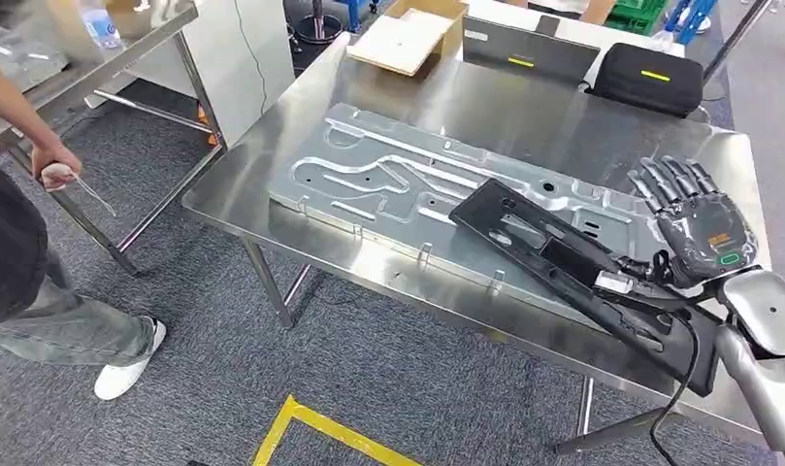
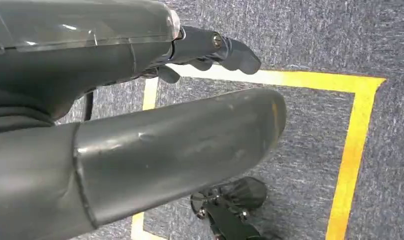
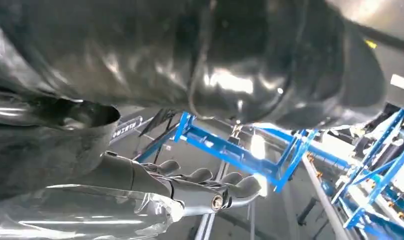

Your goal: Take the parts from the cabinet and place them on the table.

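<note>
Right hand point(image 1: 701, 231) open, fingers spread, thumb touching black part point(image 1: 572, 270); part lies on steel table point(image 1: 262, 165) at 4 o'clock, overlapping metal panel point(image 1: 408, 175); left hand point(image 2: 209, 50) grip: cannot tell.

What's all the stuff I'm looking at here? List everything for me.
Steel table: one, silver, centre.
Stamped metal panel: one, silver, flat on the table.
Long black part: one, black, lying across the panel's right end, over the table's near edge.
Cardboard box: one, tan, table's far end.
Black case: one, black, far right.
Yellow floor tape: yellow, on grey carpet.
Person: one, left edge, dark top, white shoe.
Right hand: dark grey, fingers spread, beside the black part.
Left hand: dark, hanging above the carpet.
</note>
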{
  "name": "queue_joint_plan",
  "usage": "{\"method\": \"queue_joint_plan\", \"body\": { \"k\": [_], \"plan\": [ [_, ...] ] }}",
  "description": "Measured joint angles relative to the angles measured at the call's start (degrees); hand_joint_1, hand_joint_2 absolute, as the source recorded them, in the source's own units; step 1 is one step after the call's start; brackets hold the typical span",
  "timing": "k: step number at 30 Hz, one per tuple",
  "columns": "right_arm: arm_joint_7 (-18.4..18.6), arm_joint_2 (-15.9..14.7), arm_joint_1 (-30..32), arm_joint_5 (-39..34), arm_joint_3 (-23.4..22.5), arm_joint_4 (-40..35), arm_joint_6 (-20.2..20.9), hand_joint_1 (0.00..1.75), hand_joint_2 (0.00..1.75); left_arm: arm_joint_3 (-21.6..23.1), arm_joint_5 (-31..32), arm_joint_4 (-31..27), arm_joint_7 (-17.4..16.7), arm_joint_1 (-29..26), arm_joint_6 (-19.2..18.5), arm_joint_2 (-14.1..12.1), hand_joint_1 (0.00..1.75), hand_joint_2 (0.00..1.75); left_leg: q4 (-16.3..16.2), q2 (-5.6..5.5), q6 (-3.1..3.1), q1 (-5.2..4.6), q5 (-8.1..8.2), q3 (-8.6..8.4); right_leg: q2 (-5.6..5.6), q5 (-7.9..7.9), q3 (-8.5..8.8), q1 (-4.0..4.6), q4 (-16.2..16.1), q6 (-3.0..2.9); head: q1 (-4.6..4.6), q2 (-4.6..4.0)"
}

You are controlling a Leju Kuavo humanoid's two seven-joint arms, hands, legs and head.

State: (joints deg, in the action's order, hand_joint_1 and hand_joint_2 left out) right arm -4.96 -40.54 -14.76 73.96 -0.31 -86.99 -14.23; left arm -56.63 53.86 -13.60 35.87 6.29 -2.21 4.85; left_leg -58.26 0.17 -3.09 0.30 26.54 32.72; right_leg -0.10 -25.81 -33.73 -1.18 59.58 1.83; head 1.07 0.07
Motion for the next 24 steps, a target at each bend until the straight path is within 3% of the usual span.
{"method": "queue_joint_plan", "body": {
  "k": [1, 5, 6, 7, 9, 10, 11, 12, 13, 15, 16, 20, 21, 23, 24],
  "plan": [
    [0.04, 0.07, -0.06, 0.18, -0.04, 0.00, -0.31, 0.00, 0.00, 0.00, 0.00, 0.00, -0.35, 0.05, 0.00, 0.07, 0.00, 0.00, -0.14, -0.03, 0.23, -0.42, 0.10, 0.18, -0.10, -0.77, 0.43, 0.57, -1.11, -0.23, 0.00, 0.00],
    [0.11, 0.48, -0.10, 0.76, -0.06, -0.07, -1.33, 0.00, 0.00, -0.72, -1.03, 0.00, -4.05, 0.02, -0.83, 0.09, 0.00, 0.00, 0.03, -0.03, 1.40, -0.34, -0.46, 0.22, 0.10, -0.02, 0.11, 0.57, -1.24, -1.24, 0.04, 0.02],
    [0.13, 0.68, -0.23, 0.85, -0.06, -0.07, -1.40, 0.00, 0.00, -1.03, -1.22, 0.00, -4.46, 0.04, -1.50, 0.04, 0.00, 0.00, -0.66, -0.11, 1.72, -0.29, 0.60, 0.52, -0.20, 0.42, 0.26, 0.02, -1.85, -1.73, 0.00, 0.00],
    [0.15, 0.85, -0.41, 0.92, -0.04, -0.07, -1.46, 0.00, 0.00, -1.09, -1.31, 0.00, -4.55, 0.02, -2.15, 0.13, 0.00, 0.00, -2.72, -0.19, 2.03, -0.33, 2.67, 1.37, -0.19, 0.71, 0.13, 0.00, -2.06, -2.27, 0.07, 0.02],
    [0.15, 1.20, -0.54, 0.98, -0.02, -0.04, -1.59, 0.00, 0.00, -1.29, -1.57, 0.00, -4.52, -0.01, -3.10, 0.18, 0.00, 0.00, -11.37, -0.19, 2.38, -0.08, 7.74, 4.84, -0.27, 1.02, -0.51, 0.13, -1.93, -2.57, 0.07, 0.00],
    [0.15, 1.36, -0.53, 1.01, -0.02, -0.04, -1.59, 0.00, 0.00, -1.38, -1.57, 0.00, -4.44, -0.07, -3.45, 0.18, 0.00, 0.00, -15.49, -0.19, 2.52, -0.06, 9.48, 6.43, -0.30, 1.19, -0.87, 0.18, -1.84, -2.57, 0.04, 0.00],
    [0.15, 1.53, -0.52, 1.05, -0.02, -0.02, -1.59, 0.00, 0.00, -1.40, -1.57, 0.00, -4.31, -0.14, -3.78, 0.18, 0.00, 0.00, -17.76, -0.17, 2.63, -0.06, 9.97, 7.17, -0.30, 1.34, -1.23, 0.19, -1.66, -2.53, 0.07, 0.00],
    [0.15, 1.71, -0.51, 1.07, -0.02, -0.02, -1.62, 0.00, 0.00, -1.40, -1.57, 0.00, -4.15, -0.19, -4.13, 0.18, 0.00, 0.00, -17.12, -0.17, 2.66, -0.05, 9.13, 6.53, -0.30, 1.47, -1.60, 0.18, -1.43, -2.44, 0.07, 0.00],
    [0.15, 1.73, -0.50, 1.11, -0.04, 0.00, -1.62, 0.00, 0.00, -1.40, -1.57, 0.00, -3.98, -0.19, -4.37, 0.18, 0.00, 0.00, -13.58, -0.17, 2.57, -0.05, 7.13, 4.35, -0.28, 1.59, -1.98, 0.15, -1.09, -2.34, 0.07, 0.00],
    [0.15, 1.73, -0.53, 1.14, -0.13, -0.02, -1.64, 0.00, 0.00, -1.40, -1.57, 0.00, -3.56, -0.10, -4.87, 0.15, 0.00, 0.00, -3.10, -0.22, 2.16, -0.03, 3.09, -1.76, -0.23, 1.78, -2.57, 0.14, -0.45, -2.05, 0.07, 0.00],
    [0.18, 1.73, -0.53, 1.14, -0.24, -0.04, -1.66, 0.00, 0.00, -1.40, -1.57, 0.00, -3.45, 0.05, -5.03, 0.17, 0.00, 0.00, -0.38, -0.34, 1.88, -0.10, 3.98, -2.81, -0.21, 1.94, -2.84, 0.31, -0.25, -1.74, 0.07, 0.00],
    [0.24, 1.68, -0.62, 1.09, -0.68, -0.09, -1.77, 0.00, 0.00, -1.40, -1.55, 0.00, -2.93, -0.10, -5.70, 0.18, 0.00, 0.00, -0.24, -0.32, 0.41, -0.64, 2.09, -2.05, -0.12, 3.38, -3.05, 0.27, -0.79, -0.06, 0.07, 0.00],
    [0.24, 1.68, -0.58, 1.09, -0.76, -0.07, -1.79, 0.00, 0.00, -1.42, -1.53, 0.02, -2.86, -0.03, -5.84, 0.22, 0.00, 0.00, 0.44, -0.09, -0.17, -0.13, 1.16, -1.77, -0.03, 3.00, -3.35, 0.04, -0.47, 0.20, 0.04, 0.00],
    [0.26, 1.66, -0.63, 1.05, -1.07, -0.02, -1.81, 0.00, 0.00, -1.42, -1.53, 0.02, -2.75, 0.13, -5.97, 0.22, 0.00, 0.00, 0.52, 0.21, -0.99, -0.19, 0.00, -0.77, 0.07, -2.62, -5.02, -0.08, 3.69, 0.61, 0.02, 0.00],
    [0.26, 1.66, -0.60, 1.05, -1.25, -0.02, -1.81, 0.00, 0.00, -1.44, -1.51, 0.02, -2.69, 0.09, -5.97, 0.22, 0.00, 0.00, 0.50, 0.24, -1.02, -0.25, -0.54, 0.10, 0.04, -6.22, -6.47, -0.15, 8.63, 0.93, 0.02, 0.00]
  ]
}}
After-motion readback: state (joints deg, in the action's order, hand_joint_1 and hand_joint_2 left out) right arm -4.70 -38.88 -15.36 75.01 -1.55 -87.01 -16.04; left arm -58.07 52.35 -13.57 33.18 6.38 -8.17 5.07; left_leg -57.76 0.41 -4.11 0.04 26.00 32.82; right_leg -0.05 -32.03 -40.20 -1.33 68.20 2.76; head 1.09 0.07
